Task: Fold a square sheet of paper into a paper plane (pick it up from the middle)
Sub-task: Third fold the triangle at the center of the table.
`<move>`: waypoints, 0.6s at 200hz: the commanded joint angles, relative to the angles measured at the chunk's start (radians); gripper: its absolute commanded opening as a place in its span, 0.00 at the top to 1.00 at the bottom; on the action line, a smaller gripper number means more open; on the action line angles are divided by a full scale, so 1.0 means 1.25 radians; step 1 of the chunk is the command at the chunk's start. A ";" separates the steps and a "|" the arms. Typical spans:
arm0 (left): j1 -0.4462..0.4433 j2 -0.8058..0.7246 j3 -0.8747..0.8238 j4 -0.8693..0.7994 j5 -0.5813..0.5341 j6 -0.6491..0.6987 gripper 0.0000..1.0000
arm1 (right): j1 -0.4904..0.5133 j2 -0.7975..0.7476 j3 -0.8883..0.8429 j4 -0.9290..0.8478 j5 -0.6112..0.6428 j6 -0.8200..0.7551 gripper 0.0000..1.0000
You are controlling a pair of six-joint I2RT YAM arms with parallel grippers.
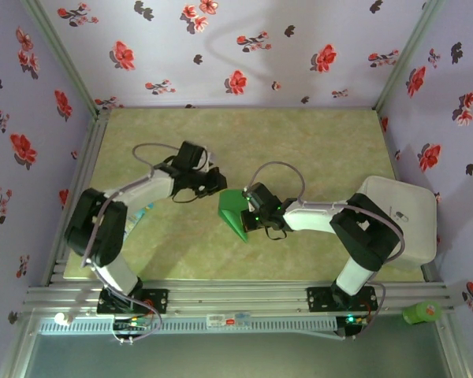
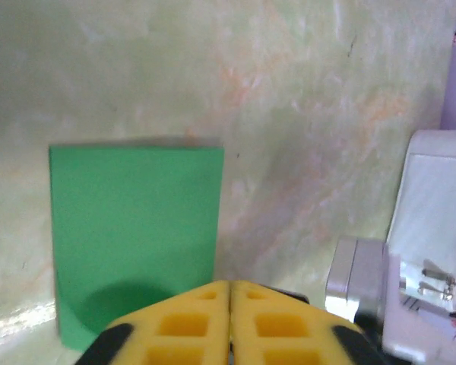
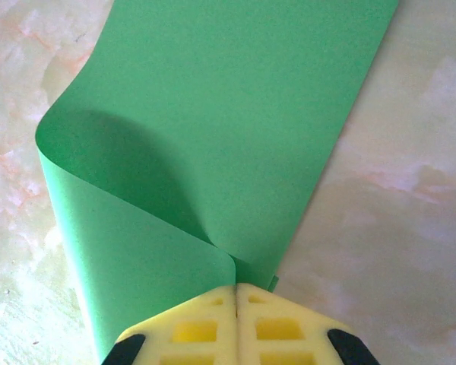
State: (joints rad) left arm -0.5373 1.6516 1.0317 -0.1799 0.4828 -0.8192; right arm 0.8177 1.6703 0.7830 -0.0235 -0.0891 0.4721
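Note:
The square sheet of paper [image 1: 232,208] is bright green and lies near the table's middle, bent over on itself. In the right wrist view the sheet of paper [image 3: 235,114] curls up from the table and back toward the camera. My right gripper [image 3: 235,286] is shut on its near edges, where the layers meet. My right gripper [image 1: 247,213] sits at the sheet's right side. My left gripper [image 1: 218,185] hovers just up and left of the sheet. Its yellow fingers [image 2: 197,319] are pressed together with nothing between them, and the paper [image 2: 133,236] lies beyond and left of my left gripper [image 2: 230,286]. The paper plane is out of view.
A white box [image 1: 398,216] stands at the table's right edge behind the right arm, and the box [image 2: 441,198] also shows at the right of the left wrist view. A small green object [image 1: 422,313] rests on the front rail. Flowered walls enclose the table.

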 commanded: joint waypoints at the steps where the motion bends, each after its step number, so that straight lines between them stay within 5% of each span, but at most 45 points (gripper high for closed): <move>1: -0.008 -0.063 -0.116 0.178 0.040 -0.167 1.00 | -0.005 0.022 0.004 -0.023 0.012 0.011 1.00; 65: -0.084 -0.065 -0.262 0.356 0.039 -0.277 1.00 | -0.006 0.025 0.013 -0.036 0.014 0.011 1.00; 120: -0.113 -0.038 -0.277 0.351 0.012 -0.266 1.00 | -0.005 0.021 0.010 -0.040 0.017 0.011 1.00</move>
State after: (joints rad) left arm -0.6701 1.5833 0.6964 0.2379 0.5163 -1.1469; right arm 0.8177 1.6783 0.7929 -0.0246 -0.0891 0.4747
